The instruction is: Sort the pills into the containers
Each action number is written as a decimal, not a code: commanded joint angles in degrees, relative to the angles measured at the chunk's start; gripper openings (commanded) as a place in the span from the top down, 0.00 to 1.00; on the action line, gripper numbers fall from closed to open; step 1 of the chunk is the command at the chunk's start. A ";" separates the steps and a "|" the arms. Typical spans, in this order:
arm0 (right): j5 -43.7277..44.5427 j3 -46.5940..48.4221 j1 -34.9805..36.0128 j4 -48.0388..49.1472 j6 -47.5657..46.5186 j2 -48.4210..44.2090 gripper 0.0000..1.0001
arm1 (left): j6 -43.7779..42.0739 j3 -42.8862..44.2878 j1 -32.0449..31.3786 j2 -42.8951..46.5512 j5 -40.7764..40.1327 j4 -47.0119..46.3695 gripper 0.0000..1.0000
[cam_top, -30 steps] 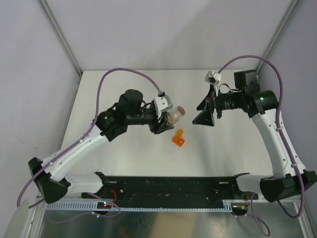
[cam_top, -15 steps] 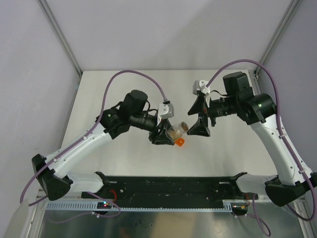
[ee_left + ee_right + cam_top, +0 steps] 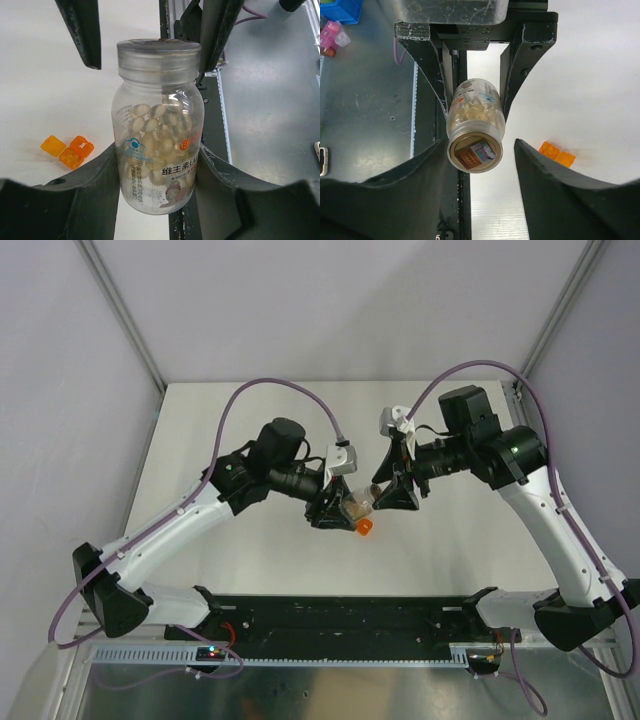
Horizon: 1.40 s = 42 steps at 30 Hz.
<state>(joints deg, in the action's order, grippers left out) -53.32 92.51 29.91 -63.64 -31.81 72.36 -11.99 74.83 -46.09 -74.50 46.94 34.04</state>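
The pills (image 3: 159,122), pale oval capsules, sit heaped inside a clear bottle (image 3: 159,165) with its cap (image 3: 158,56) on, so nothing is sorted yet. The bottle is held off the table (image 3: 250,420), lying roughly level between the two arms. The left gripper (image 3: 157,156) is clamped on the lower body, right across the label. The right gripper (image 3: 480,149) straddles the cap end, jaws apart, with daylight showing on at least one side, so there's no grip there yet.

How will it handle? It looks like smooth, stiff plastic, probably light and a bit slick, with loose capsules ready to spill once it's opened. The cap's side wall looks like the place to pinch for a twist, while the body grip resists.

On the label, Chinese characters read 维生素E, vitamin E, above a small drawn face and beside a round orange mark. The finer print is too small to read.

The orange box (image 3: 67,149), lids flipped open, waits on the table just below the bottle.
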 commanded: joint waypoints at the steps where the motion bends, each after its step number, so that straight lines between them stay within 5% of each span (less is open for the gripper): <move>1: -1.77 1.68 0.32 0.06 0.38 1.04 0.47 | 0.90 3.10 0.24 -0.25 1.22 -0.71 1.00; 13: -3.96 -0.19 -1.41 3.16 6.37 3.87 0.91 | 1.89 5.87 -0.94 -0.97 -11.67 -0.71 1.00; 26: -10.86 -3.27 -6.34 12.52 23.54 14.04 0.98 | -3.20 7.08 -12.60 -2.97 -53.45 -3.19 1.00; 33: -12.96 -6.38 -8.74 19.69 34.36 18.62 0.90 | -6.32 3.17 -16.53 -4.61 -71.57 -9.21 1.00; 42: -10.27 -7.58 -9.90 19.93 35.05 16.81 0.45 | -6.82 1.03 -16.70 -5.39 -75.06 -10.92 1.00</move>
<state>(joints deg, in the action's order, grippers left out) -64.62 85.19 19.73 -43.53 2.68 91.07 -17.28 75.61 -62.26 -81.12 -24.82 34.46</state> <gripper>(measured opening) 0.468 0.558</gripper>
